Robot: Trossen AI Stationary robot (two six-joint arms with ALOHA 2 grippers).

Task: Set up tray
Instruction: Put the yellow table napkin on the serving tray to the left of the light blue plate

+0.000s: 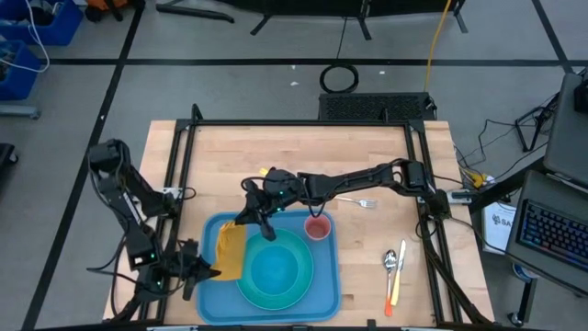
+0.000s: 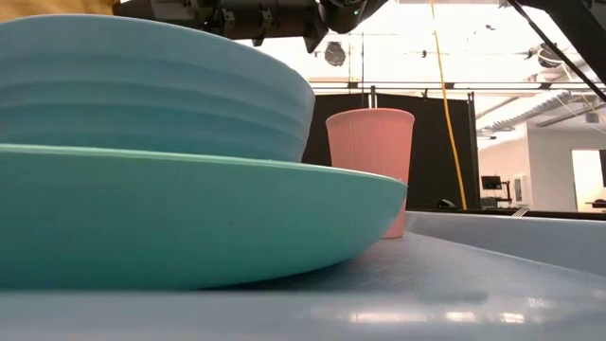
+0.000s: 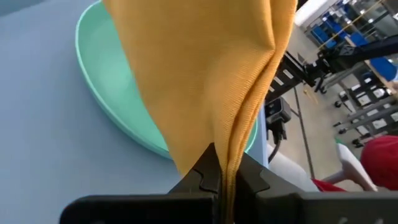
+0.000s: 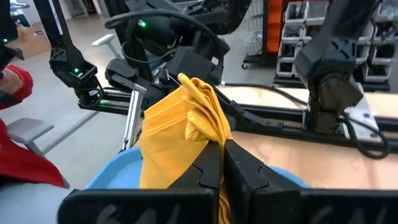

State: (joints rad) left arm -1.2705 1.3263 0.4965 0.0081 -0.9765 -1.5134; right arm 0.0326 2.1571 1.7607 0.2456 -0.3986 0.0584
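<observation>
Plate [image 2: 189,227] nearest, bowl [image 2: 151,90] on it, cup [image 2: 371,152] at one o'clock, all on the tray [image 1: 322,280] at table front. Both grippers, left [image 3: 221,171] and right [image 4: 221,155], clamped on the napkin [image 1: 230,250] at the tray's nine o'clock edge. Tray looks stiff, slick; grip its rim.

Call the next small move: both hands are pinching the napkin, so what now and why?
Probably lower the napkin flat onto the bare strip of tray left of the plate. Both the left hand and right hand are shut on the cloth, which hangs bunched above the tray's left side rather than lying flat. The cup and the plate already sit on the tray.
</observation>
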